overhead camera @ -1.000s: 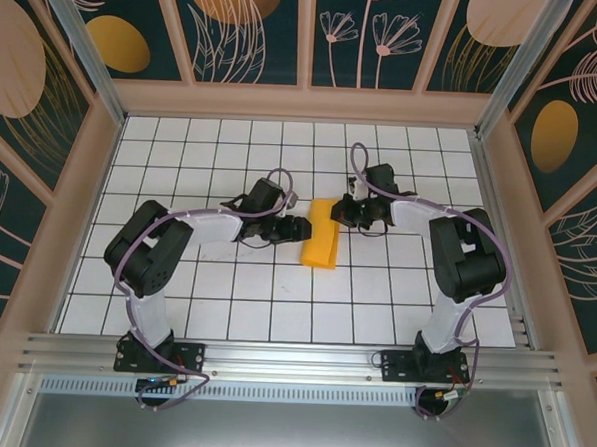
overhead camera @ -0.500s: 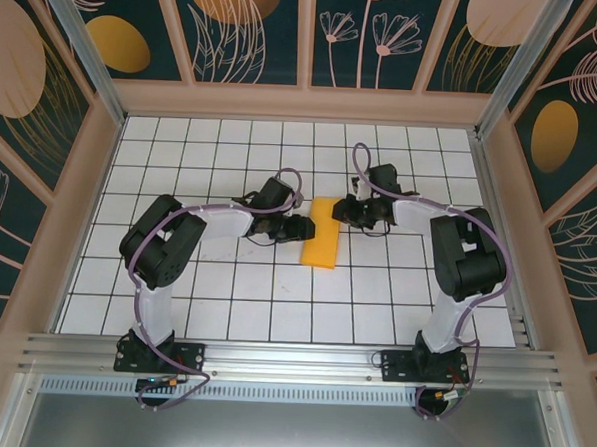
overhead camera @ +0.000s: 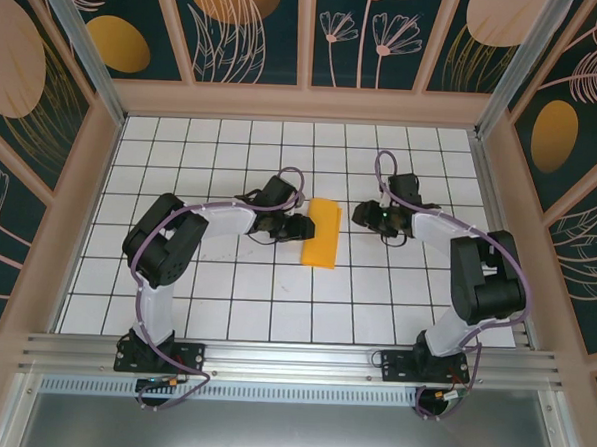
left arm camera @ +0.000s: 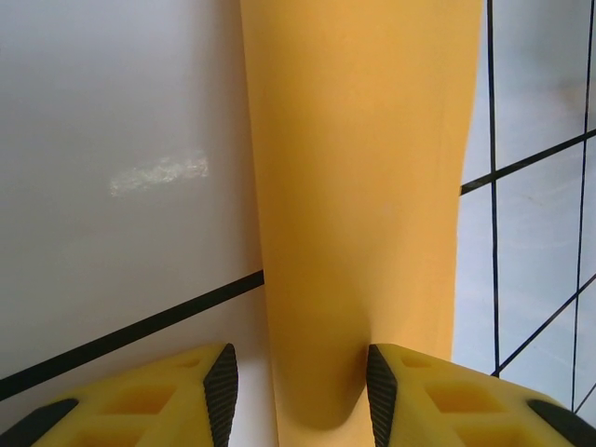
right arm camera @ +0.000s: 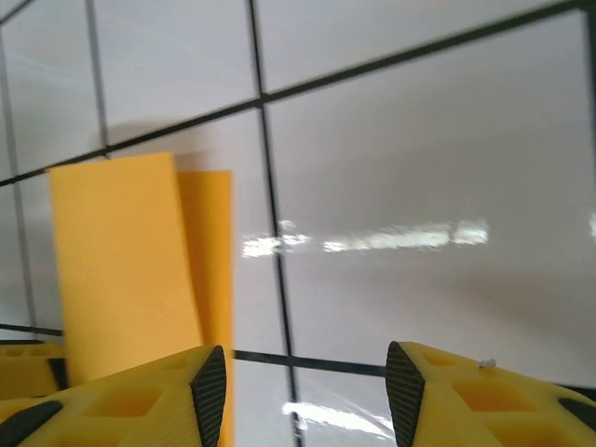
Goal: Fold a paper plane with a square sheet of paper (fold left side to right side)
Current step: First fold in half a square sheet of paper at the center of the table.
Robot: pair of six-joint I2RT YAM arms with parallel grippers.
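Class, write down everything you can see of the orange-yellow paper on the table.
The paper is a thin, matte orange-yellow sheet folded into a narrow oblong; the right wrist view shows two layers, the upper leaving a darker strip uncovered. It lies flat, slightly tilted, in the middle of the white gridded table. The left gripper sits open at its left edge, paper showing between its fingers; contact cannot be judged. The right gripper stands open, apart from it.
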